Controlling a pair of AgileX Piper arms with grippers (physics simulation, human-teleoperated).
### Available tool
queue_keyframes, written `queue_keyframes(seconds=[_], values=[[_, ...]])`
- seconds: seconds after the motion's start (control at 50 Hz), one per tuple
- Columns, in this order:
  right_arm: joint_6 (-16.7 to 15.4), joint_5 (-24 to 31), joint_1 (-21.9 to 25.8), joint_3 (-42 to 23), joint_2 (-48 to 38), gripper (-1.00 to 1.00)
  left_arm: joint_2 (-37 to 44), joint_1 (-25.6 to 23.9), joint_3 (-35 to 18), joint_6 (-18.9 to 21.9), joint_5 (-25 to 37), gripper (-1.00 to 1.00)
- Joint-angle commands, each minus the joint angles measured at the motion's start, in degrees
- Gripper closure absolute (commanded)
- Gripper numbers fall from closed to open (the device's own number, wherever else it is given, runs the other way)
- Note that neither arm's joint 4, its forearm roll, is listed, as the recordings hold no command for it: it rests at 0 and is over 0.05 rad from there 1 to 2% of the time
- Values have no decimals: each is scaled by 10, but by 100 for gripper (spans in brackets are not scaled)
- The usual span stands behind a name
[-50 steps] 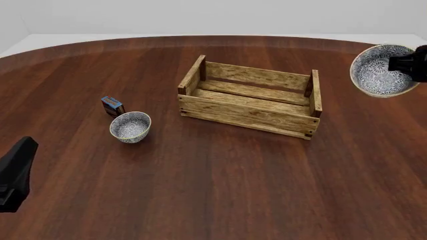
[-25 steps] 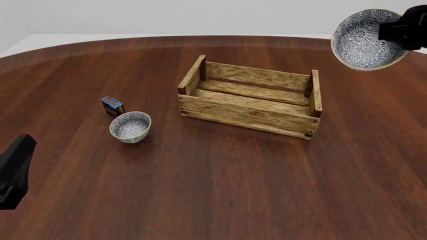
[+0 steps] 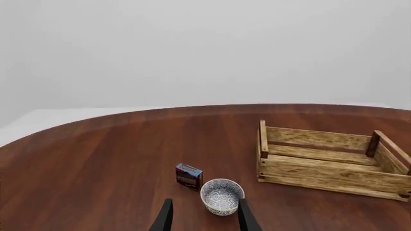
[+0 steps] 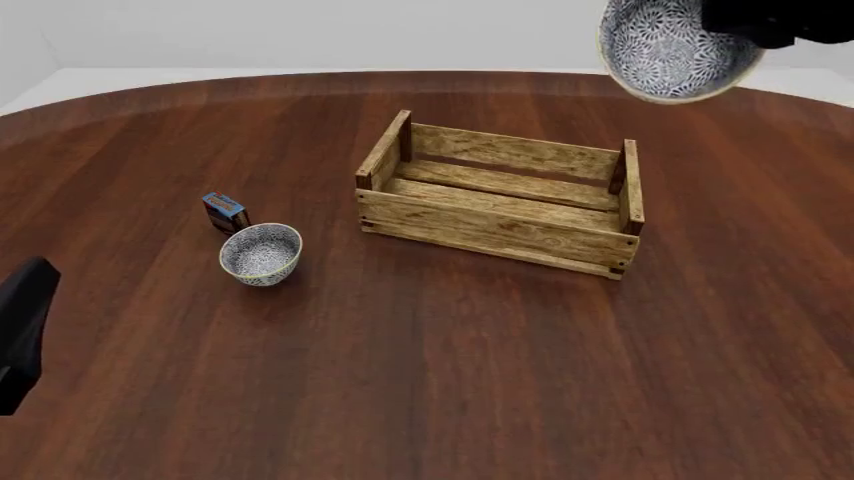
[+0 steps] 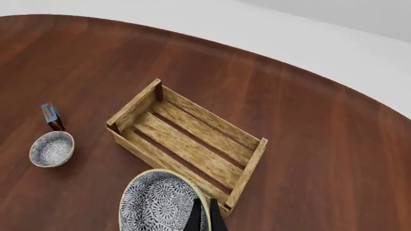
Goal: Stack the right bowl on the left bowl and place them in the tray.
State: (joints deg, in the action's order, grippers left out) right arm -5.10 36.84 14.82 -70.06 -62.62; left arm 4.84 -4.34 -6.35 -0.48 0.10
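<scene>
Right gripper (image 5: 205, 215): jaws clamped on rim of right bowl (image 4: 677, 50), held high in air on near side of tray (image 4: 501, 195), well apart from table (image 4: 427, 380).
Left gripper (image 3: 204, 217): jaws apart, holding nothing, aimed at left bowl (image 4: 262, 253).
Left bowl upright on table, just beside small blue box (image 4: 224, 211), left of tray.

Risk: thin rim pinch, so bowl may swing or slip in transit.
Risk: lowering off-centre could tip left bowl or knock box.

Right bowl tilted, mouth facing camera side; round, no long axis.
Tray long axis runs left-right, slightly skewed.
</scene>
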Motion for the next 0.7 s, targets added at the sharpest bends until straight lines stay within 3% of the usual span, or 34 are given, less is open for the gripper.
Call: queue_keyframes(seconds=[0.02,0.28,0.48,0.62,0.7], values=[[5,-8,52,-1,25,100,-6,-10,-15,12,14,-100],[-5,-25,76,-5,-1,100,53,-43,-37,34,-17,-100],[-3,-53,96,-9,-37,100,161,-101,-81,68,-65,-100],[-5,-55,107,-7,-39,100,267,-172,-127,76,-113,-100],[-5,-55,108,-7,-38,100,298,-178,-145,82,-125,-100]])
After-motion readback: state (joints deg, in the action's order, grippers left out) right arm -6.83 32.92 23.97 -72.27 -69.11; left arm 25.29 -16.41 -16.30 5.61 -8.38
